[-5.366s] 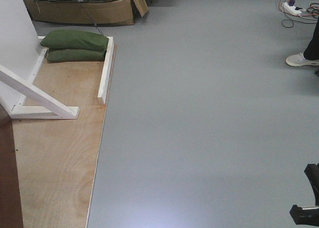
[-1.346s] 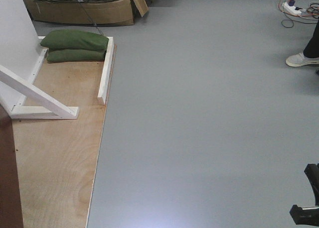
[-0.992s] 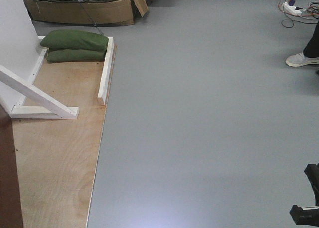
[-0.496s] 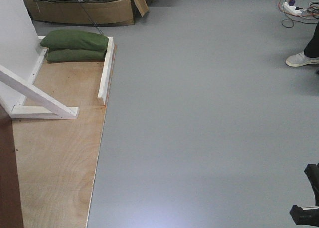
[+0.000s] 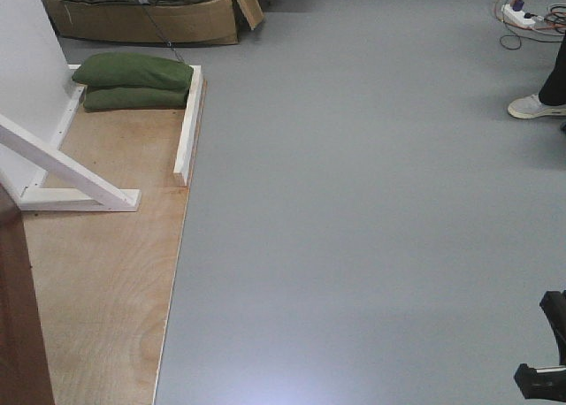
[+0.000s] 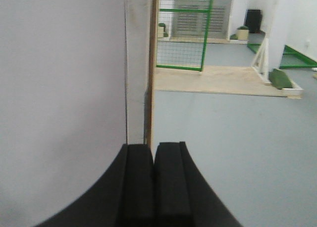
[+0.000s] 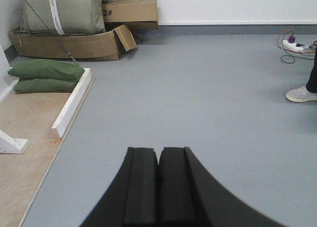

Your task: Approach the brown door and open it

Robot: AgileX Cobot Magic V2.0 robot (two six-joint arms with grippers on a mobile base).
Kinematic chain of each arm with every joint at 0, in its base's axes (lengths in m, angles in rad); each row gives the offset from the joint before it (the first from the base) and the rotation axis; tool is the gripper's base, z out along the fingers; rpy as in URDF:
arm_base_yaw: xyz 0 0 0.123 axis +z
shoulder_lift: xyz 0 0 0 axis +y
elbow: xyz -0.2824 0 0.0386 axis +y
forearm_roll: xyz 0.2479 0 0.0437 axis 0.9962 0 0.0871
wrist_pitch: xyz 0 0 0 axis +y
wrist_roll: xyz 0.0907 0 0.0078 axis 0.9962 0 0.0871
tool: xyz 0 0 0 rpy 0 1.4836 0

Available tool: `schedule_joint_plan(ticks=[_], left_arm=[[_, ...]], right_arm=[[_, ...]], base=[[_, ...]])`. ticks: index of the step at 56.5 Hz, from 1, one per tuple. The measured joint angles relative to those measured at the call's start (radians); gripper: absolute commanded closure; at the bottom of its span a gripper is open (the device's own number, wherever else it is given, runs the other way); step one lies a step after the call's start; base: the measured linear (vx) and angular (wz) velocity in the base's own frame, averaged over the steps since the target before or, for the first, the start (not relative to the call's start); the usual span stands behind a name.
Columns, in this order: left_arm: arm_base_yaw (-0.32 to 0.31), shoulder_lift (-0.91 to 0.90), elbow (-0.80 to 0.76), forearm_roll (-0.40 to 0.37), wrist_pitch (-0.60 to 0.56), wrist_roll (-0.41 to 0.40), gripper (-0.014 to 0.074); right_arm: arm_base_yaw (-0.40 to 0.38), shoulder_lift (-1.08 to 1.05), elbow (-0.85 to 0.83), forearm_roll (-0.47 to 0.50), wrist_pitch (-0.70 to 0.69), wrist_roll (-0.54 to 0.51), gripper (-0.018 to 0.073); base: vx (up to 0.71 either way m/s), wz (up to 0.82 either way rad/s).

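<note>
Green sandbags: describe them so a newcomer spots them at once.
Find the plywood platform on the left of the grey floor. At its far end, beside the white frame rail, lie the green sandbags, stacked in two. They are soft and olive, unlike the tan cardboard box behind.

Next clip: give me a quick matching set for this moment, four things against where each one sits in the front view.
Things:
1. brown door
2. green sandbags
3. cardboard box
4. white shoe

Places:
A. right edge, on the grey floor
B. top left, beyond the plywood platform
C. bottom-left corner
D. stacked at the platform's far end

Pairs: 1-C, 2-D, 3-B, 4-A
</note>
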Motion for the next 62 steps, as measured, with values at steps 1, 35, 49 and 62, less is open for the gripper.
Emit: schedule_joint_plan(ticks=[1,35,49,62], left_arm=[[-0.009,-0.003,0.000,-0.001,-0.005,0.000,0.0561],[-0.260,-0.019,-0.003,-0.160,-0.302,0.000,0.0561],[-0.377,-0.018,-0.003,-0.159,-0.571,0.000,0.0561],[-0.490,0.008,-0.003,-0.147,-0.842,0.000,0.0561]], right_arm=[[0.000,0.000,0.000,0.000,0.000,0.000,0.0559],[0.000,0.000,0.000,0.000,0.000,0.000,0.0559],[0.000,0.000,0.000,0.000,0.000,0.000,0.0559],[0.000,0.000,0.000,0.000,0.000,0.000,0.0559]], base=[[0.00,0.00],[0.00,0.00],[0.00,0.00],[0.00,0.00]])
